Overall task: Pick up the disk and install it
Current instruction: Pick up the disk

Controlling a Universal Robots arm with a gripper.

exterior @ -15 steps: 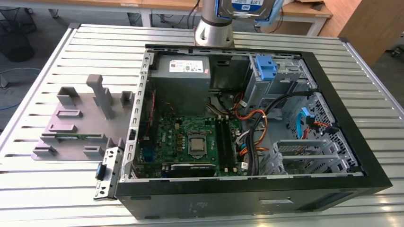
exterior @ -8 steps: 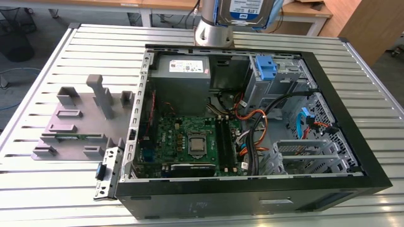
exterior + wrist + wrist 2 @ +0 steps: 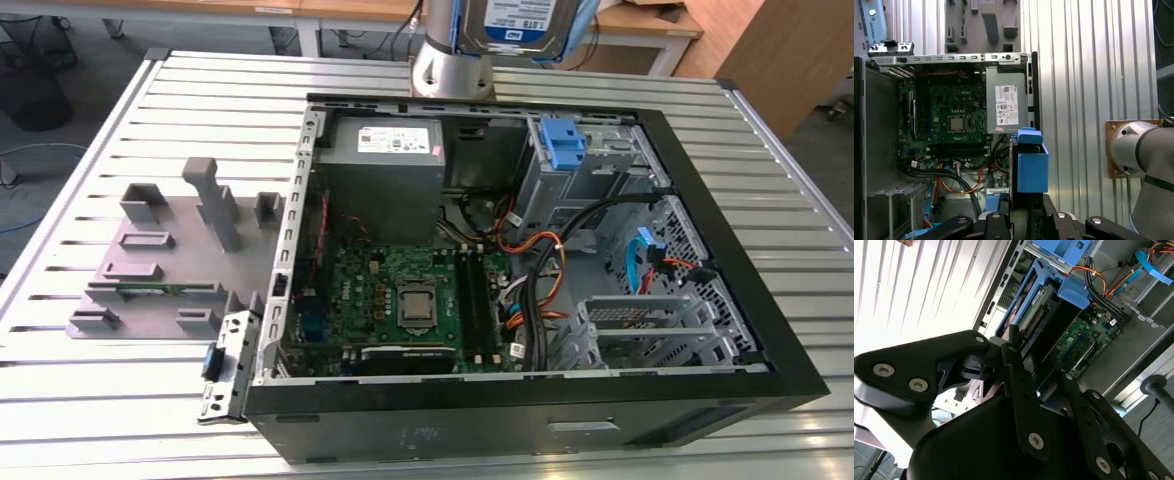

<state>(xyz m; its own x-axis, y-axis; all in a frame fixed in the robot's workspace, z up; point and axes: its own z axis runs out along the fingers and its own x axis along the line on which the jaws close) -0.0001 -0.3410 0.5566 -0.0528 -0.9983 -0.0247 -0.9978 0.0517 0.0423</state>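
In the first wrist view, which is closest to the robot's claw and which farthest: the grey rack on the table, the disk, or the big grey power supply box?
1. disk: clamped edge-on in the gripper itself.
2. power supply box: just past the disk, inside the computer case.
3. grey rack: beyond the case's opposite wall, on the slatted table.

Arm: grey base column [image 3: 451, 62] upright, with a thick grey joint [image 3: 1136, 150] off to one side of the hand.
Hand [image 3: 1026, 199]: black, linkage folded in.
Fingers [image 3: 1021, 382]: clamped on the disk [image 3: 1031, 170], which juts out past the fingertips.
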